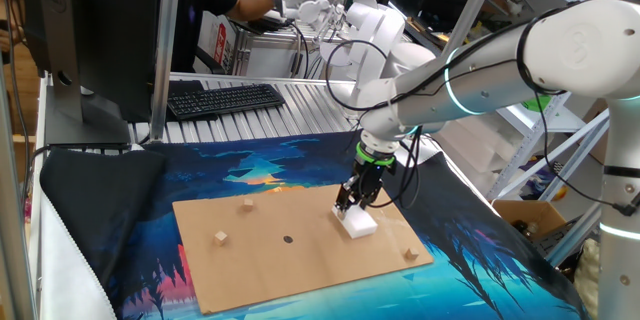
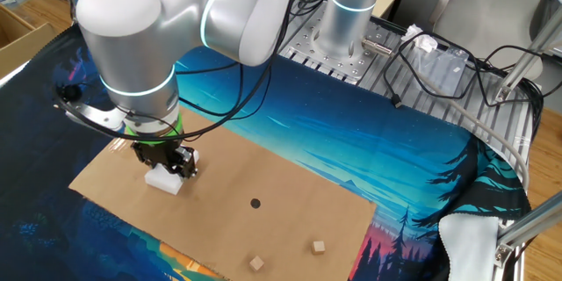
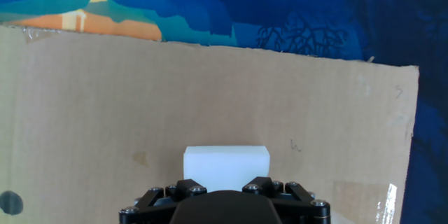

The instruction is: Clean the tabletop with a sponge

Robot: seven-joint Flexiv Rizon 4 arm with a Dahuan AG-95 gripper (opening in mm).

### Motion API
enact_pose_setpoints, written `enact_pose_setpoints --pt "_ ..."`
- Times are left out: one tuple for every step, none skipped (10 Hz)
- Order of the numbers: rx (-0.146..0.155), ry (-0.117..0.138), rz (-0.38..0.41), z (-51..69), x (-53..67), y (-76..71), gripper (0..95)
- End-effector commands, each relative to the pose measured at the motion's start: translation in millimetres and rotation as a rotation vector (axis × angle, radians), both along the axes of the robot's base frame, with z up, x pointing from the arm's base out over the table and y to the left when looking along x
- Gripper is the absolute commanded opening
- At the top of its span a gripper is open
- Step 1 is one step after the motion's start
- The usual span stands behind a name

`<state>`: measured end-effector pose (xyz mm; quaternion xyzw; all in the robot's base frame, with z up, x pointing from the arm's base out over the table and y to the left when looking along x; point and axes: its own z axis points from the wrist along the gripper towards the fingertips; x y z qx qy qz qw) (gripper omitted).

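Observation:
The white sponge point(image 1: 359, 223) rests on the brown cardboard tabletop point(image 1: 300, 260), near its right end. My gripper point(image 1: 352, 204) stands straight down over it, and its fingers are shut on the sponge's sides. The other fixed view shows the sponge point(image 2: 163, 180) under the gripper point(image 2: 172, 166), near the left edge of the tabletop point(image 2: 290, 219). In the hand view the sponge point(image 3: 226, 165) sits between the finger bases of the gripper point(image 3: 226, 184) on the tabletop point(image 3: 105, 98). The fingertips are hidden. The tabletop's dark dot point(image 1: 287, 239) lies left of the sponge.
Three small tan wooden cubes lie on the tabletop: one point(image 1: 247, 201), another point(image 1: 220, 238) and a third near the right corner point(image 1: 410, 254). The blue printed mat point(image 1: 480, 260) lies under the board. A keyboard point(image 1: 225, 98) and a monitor point(image 1: 90, 30) stand behind, on the ribbed metal table.

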<state>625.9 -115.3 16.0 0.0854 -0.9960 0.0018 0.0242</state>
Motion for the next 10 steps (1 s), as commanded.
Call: enact_pose_setpoints --pt "-0.001 0.002 -0.004 -0.2 0.4 1.8 57.0" --pt "-0.003 0.000 -0.009 -1.1 0.3 5.3 57.0" --pt "-0.005 0.000 -0.015 -1.1 -0.3 9.5 57.0" --pt "-0.007 0.000 -0.024 -0.8 -1.5 14.2 57.0" --pt "-0.012 0.000 -0.032 0.2 -2.5 19.3 57.0" --pt "-0.014 0.001 -0.042 1.9 -3.3 25.2 57.0" --pt "-0.017 0.001 -0.058 3.9 -5.2 33.8 57.0" --pt "-0.022 0.001 -0.084 5.1 -9.7 49.1 57.0" --pt "-0.026 0.000 -0.108 4.9 -14.2 62.8 57.0" --pt "-0.029 0.000 -0.132 4.8 -18.7 76.5 57.0"
